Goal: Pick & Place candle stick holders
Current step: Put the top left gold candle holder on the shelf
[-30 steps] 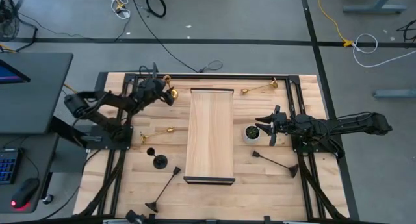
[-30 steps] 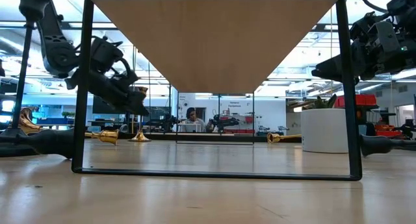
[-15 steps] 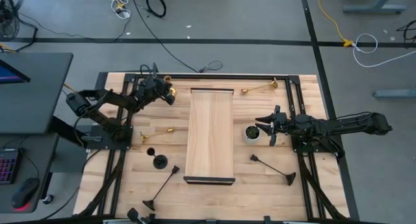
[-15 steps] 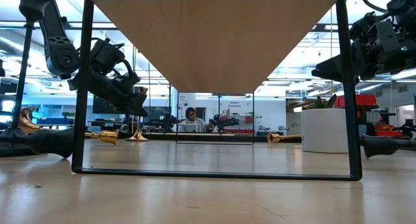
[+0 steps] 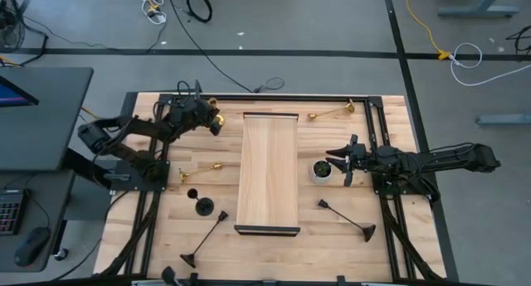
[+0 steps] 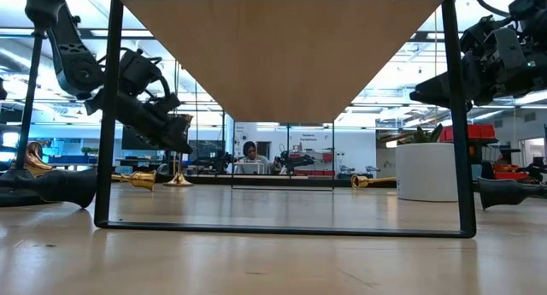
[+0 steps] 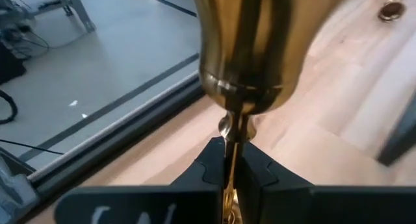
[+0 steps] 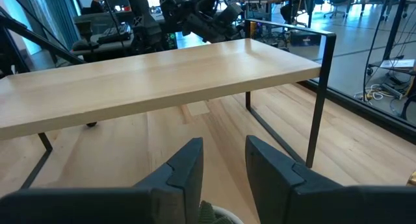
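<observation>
My left gripper (image 5: 211, 121) is shut on a brass candle stick holder (image 5: 218, 118) at the table's far left, beside the wooden shelf (image 5: 268, 170). The holder stands upright, its cup (image 7: 246, 49) above the fingers and its base (image 6: 178, 181) low by the table; I cannot tell whether the base touches. My right gripper (image 8: 224, 160) stands open just right of the white pot (image 5: 319, 169), holding nothing. Other holders lie loose: brass ones at the far edge (image 5: 332, 112) and left of the shelf (image 5: 199, 167), black ones near left (image 5: 206, 239) and near right (image 5: 343, 217). My left gripper pinches the brass holder's thin stem (image 7: 230, 146) between its two fingers (image 7: 211, 167), just below the cup. The fingers come slanting down from the table's left and lie across the stem. The holder stays upright in the hold.
The wooden shelf on a thin black frame spans the table's middle from far to near. A short black holder (image 5: 203, 206) stands upright left of it. A person sits in the room far behind the table (image 6: 250, 154).
My left gripper has shut on the brass holder's stem. The black holder lying near right has rolled a little toward the table's near edge.
</observation>
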You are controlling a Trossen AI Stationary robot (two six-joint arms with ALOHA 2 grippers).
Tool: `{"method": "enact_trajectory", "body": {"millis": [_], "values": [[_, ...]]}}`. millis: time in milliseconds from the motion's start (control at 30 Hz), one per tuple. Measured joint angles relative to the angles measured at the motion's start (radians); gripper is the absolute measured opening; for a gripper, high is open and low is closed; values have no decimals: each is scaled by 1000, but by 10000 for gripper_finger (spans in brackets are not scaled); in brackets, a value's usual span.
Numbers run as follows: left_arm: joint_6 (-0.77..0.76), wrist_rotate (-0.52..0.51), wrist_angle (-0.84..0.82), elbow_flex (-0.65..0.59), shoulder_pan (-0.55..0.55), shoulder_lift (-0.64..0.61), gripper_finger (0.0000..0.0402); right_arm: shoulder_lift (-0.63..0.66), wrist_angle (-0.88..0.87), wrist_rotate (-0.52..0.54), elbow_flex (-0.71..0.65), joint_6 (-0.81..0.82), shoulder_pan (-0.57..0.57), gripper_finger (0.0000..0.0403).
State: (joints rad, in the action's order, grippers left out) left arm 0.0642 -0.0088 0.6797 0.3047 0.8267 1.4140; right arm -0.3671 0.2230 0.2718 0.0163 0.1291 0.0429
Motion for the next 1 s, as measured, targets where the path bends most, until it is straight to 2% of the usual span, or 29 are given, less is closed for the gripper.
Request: {"method": "enact_trajectory", "body": {"millis": [133,333,467,567,767,900,1000], "values": [[-6,38,-125,0,1,-123,13,0,0,0,0,0,0,114],[-90,194,-275,0,-7,-359,13,0,0,0,0,0,0,114],[-146,216,-371,1,-52,-511,13,0,0,0,0,0,0,114],[-163,212,-502,45,-103,-608,13,0,0,0,0,0,0,114],[-166,162,-816,236,-265,-700,13,0,0,0,0,0,0,114],[-181,161,-838,299,-428,-703,13,0,0,0,0,0,0,114],[-203,103,-810,313,-563,-701,13,0,0,0,0,0,0,114]]}}
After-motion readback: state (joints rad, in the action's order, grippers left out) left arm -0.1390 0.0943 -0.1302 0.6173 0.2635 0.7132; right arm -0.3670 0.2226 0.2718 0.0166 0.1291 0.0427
